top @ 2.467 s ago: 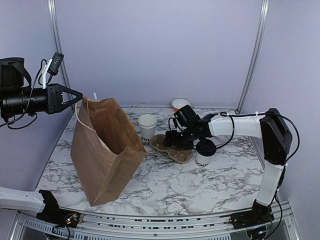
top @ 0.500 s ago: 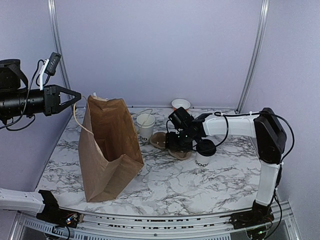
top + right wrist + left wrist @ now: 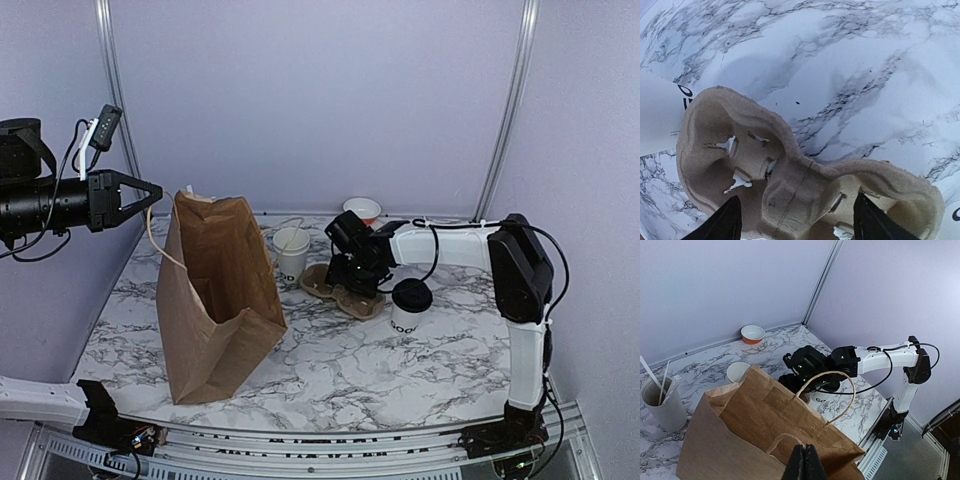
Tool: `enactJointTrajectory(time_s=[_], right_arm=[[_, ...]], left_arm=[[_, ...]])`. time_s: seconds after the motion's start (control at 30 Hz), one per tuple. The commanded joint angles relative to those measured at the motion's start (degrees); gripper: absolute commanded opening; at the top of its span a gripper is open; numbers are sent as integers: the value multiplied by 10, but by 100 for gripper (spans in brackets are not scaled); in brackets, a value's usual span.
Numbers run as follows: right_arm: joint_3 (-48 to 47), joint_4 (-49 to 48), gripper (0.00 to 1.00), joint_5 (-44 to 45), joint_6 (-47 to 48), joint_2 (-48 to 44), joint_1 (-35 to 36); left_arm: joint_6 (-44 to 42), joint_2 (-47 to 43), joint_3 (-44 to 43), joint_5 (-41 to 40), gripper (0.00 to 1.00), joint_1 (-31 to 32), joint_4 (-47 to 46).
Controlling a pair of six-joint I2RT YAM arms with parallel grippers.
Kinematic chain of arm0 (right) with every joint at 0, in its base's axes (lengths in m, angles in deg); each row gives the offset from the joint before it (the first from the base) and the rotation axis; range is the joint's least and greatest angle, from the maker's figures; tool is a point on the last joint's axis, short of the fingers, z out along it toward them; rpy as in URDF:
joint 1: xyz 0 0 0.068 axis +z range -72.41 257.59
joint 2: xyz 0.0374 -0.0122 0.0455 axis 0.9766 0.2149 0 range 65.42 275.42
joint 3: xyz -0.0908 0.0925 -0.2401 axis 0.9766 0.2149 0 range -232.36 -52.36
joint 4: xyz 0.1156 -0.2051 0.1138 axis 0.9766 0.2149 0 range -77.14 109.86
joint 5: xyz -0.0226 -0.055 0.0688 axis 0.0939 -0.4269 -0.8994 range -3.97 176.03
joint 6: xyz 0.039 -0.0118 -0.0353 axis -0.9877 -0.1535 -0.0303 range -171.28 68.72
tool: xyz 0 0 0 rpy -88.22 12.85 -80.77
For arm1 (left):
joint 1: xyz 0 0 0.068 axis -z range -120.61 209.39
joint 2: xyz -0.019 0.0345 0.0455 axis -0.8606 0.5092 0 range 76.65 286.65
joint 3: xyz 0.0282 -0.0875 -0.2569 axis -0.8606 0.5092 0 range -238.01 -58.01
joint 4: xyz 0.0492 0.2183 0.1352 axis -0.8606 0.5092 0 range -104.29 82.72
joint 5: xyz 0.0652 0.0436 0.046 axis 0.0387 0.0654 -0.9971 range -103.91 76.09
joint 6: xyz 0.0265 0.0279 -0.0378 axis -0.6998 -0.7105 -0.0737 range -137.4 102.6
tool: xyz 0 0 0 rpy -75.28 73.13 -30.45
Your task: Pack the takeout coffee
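Note:
The takeout coffee (image 3: 411, 306), a white cup with a black lid, stands on the marble table just right of a brown moulded cup carrier (image 3: 345, 295). In the left wrist view its lettered side (image 3: 820, 399) shows behind the bag. My right gripper (image 3: 352, 274) is open low over the carrier (image 3: 790, 180), one finger on each side of its middle ridge (image 3: 798, 196), holding nothing. A brown paper bag (image 3: 215, 300) stands open at the left. My left gripper (image 3: 150, 193) is shut on the bag's near handle (image 3: 803, 460) and holds it up.
A lidless white cup (image 3: 293, 252) stands left of the carrier, next to the bag. An orange bowl (image 3: 361, 209) sits by the back wall. A white utensil holder (image 3: 662, 400) with sticks stands behind the bag. The right arm (image 3: 450, 245) reaches across above the coffee.
The bag has been pulled more upright and narrower. My right gripper has moved left and back, from beside the coffee to over the carrier's middle. The coffee has not moved.

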Motion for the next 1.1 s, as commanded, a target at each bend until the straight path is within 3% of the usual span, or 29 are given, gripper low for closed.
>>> enactJointTrajectory(time_s=[0.0,0.47,0.7,0.9,1.07], right_arm=[[-41,43,73,42,-52,22,5],[-52,35,69,31,-55,49,20],[-20,20,64,25,32,40,33],[38,-21,60,-35,126,2,34],[42,3,57,-60,193,-12,60]], left_arm=[[-9,-9,4,2,0,-3,-22],[-14,-8,6,10,0,-3,-24],[-15,-2,2,18,0,-3,-28],[-14,9,1,26,0,-3,-34],[-10,18,2,29,0,-3,-41]])
